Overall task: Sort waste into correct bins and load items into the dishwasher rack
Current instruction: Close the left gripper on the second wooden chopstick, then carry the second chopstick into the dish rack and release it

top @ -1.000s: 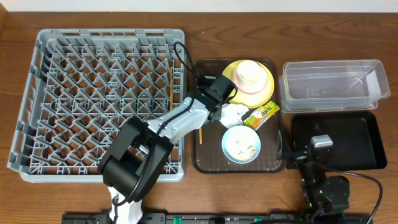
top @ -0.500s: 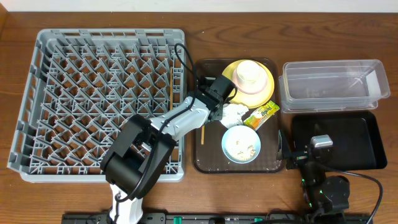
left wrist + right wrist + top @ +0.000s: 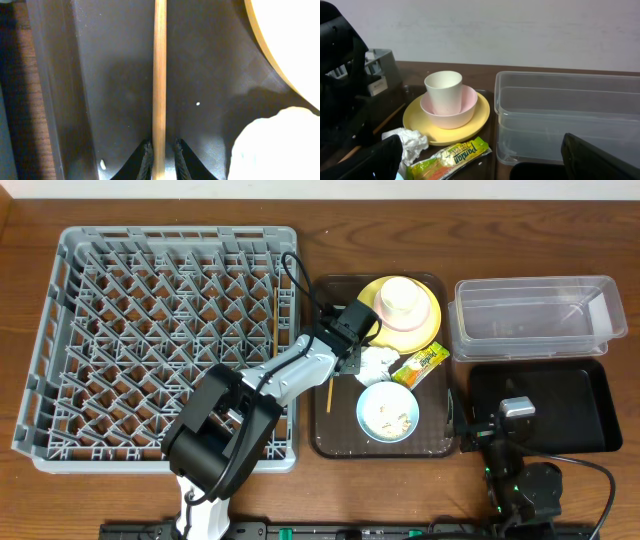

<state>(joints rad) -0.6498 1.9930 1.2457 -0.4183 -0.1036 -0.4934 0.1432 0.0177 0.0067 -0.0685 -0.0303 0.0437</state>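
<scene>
Dishwasher rack (image 3: 160, 340) holds a chopstick (image 3: 275, 315) along its right side. Brown serving tray (image 3: 335, 435) carries the second chopstick (image 3: 159, 75), between the closing fingers of the left gripper (image 3: 161, 156). Right gripper (image 3: 484, 156) stands spread wide and empty by the black tray (image 3: 590, 405).

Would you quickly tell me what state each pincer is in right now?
Left pincer: closing on the chopstick.
Right pincer: open, holding nothing.
</scene>
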